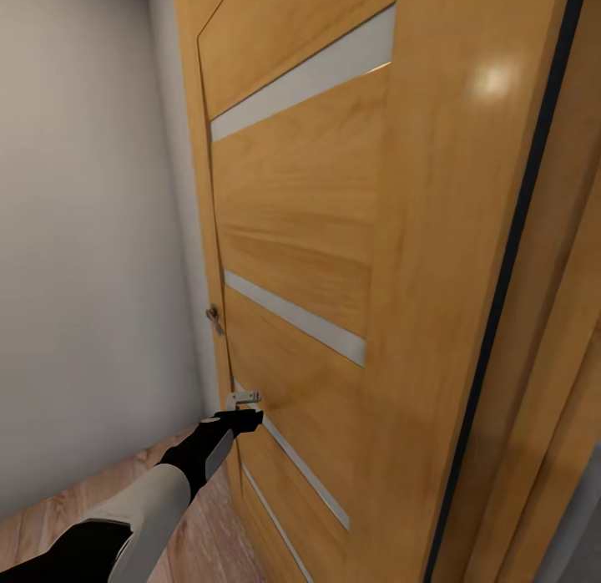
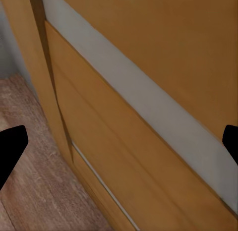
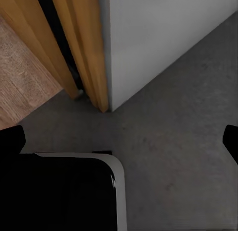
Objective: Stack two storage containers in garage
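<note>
Nearest the head camera, the left arm (image 1: pixel 142 508) reached forward from the lower left, its black left gripper (image 1: pixel 244 418) just beside the wooden door (image 1: pixel 309 232) and close under a small metal latch (image 1: pixel 246 397). Its fingers (image 2: pixel 11 147) stood wide apart with nothing between them. Pale glass strips (image 1: pixel 296 316) crossed the door, and a white wall (image 1: pixel 83 249) stood beside it. Wood-plank flooring (image 1: pixel 200 533) lay below. Under the right gripper (image 3: pixel 124 142), also spread apart, grey concrete floor (image 3: pixel 178 156) met the door frame (image 3: pixel 84 52). No storage container could be seen.
</note>
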You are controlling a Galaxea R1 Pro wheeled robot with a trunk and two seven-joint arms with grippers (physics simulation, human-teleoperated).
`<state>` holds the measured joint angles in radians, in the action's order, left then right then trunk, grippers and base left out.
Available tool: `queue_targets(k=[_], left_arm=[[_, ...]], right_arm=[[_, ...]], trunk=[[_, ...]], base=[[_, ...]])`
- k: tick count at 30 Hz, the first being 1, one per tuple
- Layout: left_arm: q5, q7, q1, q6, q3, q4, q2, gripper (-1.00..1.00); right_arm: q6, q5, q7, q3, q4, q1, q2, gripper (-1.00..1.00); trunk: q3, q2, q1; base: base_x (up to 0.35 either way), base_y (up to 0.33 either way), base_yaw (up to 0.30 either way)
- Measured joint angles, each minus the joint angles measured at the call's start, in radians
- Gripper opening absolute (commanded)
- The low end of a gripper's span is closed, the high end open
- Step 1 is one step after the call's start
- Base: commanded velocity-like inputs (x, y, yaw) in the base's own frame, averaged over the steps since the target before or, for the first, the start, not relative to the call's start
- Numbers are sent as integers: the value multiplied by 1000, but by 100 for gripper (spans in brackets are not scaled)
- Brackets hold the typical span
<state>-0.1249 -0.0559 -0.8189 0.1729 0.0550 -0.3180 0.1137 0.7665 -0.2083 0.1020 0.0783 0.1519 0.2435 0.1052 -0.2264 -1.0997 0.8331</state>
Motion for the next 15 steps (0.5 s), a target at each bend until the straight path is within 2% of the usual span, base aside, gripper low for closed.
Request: queue_targets(k=[3,15], left_arm=[[0,0,0,0,1,0,-12,100],[1,0,0,1,-1,0,-13,100]], right_arm=[[0,0,0,-1,0,0,0,100],[1,0,0,-1,0,0,0,100]], trunk=[[0,0,0],[0,0,0]], base=[[0,0,-86],[0,0,-7]])
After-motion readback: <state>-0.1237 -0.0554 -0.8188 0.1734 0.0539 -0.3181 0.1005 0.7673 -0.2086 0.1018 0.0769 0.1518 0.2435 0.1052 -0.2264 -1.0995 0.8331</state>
